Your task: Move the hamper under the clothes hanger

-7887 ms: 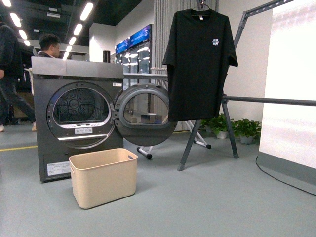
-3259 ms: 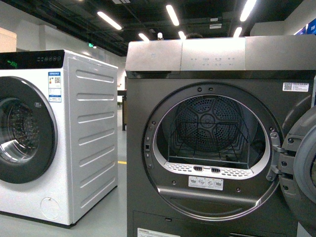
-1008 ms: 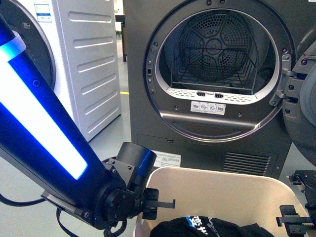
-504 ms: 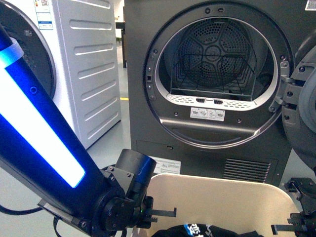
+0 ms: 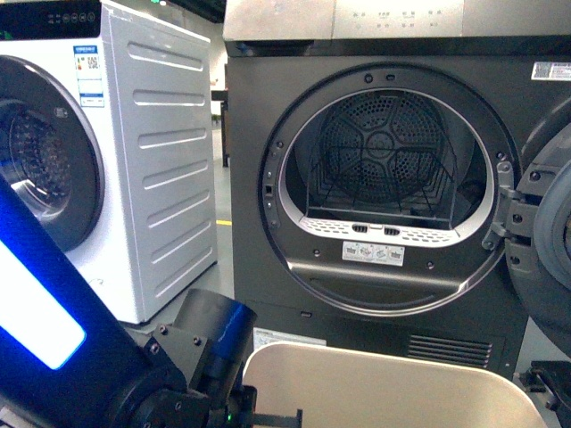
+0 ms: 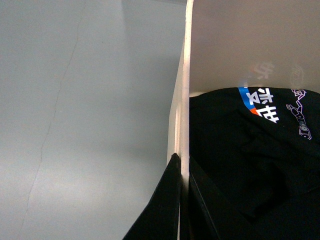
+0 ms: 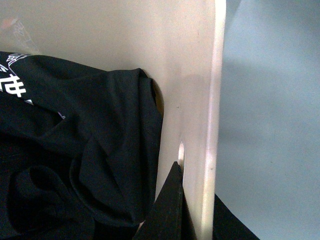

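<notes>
**Hamper pinched at both walls, black garment inside**

Front view gives you only the far rim and a strip of inner wall of the hamper (image 5: 384, 374). It sits bottom centre of the frame, cut off by the lower edge, just in front of the dark-grey dryer (image 5: 245, 267). The visible part is beige plastic w/ rounded corners. You can't see its contents from here.

Both wrist views show what's in it: a crumpled black garment (image 6: 240, 165) w/ blue-and-white print, lying against the inner wall. The print is too partial to read. In the R wrist view the same cloth (image 7: 75, 165) is bunched up right at the wall.

The dryer drum stands open w/ a wire rack (image 5: 384, 201) inside. Its door (image 5: 544, 241) is cut off at the right edge of the frame. A white washer (image 5: 152, 178) fills the upper left.

The left gripper (image 6: 183, 165) is narrow, w/ one finger outside the hamper wall and one inside, clamped on it. The right gripper (image 7: 200, 190) does the same on its wall, inner finger (image 7: 170, 205) beside a small slot (image 7: 181, 151).

In the front view the left arm (image 5: 80, 357), glowing blue, fills the lower left and hides that corner of the hamper. Of the R side only a dark sliver shows at the lower right, too little to make out.

Grey floor (image 6: 75, 125) lies outside the walls.
</notes>
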### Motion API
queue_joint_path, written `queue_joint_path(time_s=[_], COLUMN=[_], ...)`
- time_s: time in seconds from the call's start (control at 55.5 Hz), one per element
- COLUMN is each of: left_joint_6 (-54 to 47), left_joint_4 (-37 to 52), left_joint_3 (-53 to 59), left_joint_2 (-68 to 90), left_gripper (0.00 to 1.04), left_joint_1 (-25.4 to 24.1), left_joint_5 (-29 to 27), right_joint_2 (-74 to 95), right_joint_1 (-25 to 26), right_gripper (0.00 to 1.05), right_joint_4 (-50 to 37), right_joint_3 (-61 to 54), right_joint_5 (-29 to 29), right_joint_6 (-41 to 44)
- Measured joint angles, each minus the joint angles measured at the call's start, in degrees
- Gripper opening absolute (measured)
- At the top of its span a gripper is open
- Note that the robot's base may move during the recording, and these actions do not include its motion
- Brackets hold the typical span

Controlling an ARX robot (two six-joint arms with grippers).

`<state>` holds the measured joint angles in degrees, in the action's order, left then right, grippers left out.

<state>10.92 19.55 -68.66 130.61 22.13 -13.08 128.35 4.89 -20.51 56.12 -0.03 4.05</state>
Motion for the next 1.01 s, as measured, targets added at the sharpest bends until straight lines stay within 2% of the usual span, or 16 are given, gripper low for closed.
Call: queue_joint_path(time_s=[0.504,0.702,1.008], left_joint_6=[-0.02,-0.07,-0.20], left_joint_4=[0.00,0.00,0.20], left_joint_3=[0.13,0.31,0.17], left_joint_2=[0.00,-0.02,-0.09], left_gripper=[0.04,0.04,0.04], left_joint_1=[0.00,-1.57,0.48], left_joint_5=[0.00,-0.79,1.07], right_joint_2=[0.00,0.00,-0.17], right_joint_1=[0.00,-1.75,0.59], right_gripper=[0.03,0.03,0.03], right_joint_4=[0.00,-0.02,-0.13], right_joint_3=[-0.20,-0.17,-0.15], right_joint_5=[-0.02,-1.40,0.48], right_joint_6=[0.00,-0.02,0.00])
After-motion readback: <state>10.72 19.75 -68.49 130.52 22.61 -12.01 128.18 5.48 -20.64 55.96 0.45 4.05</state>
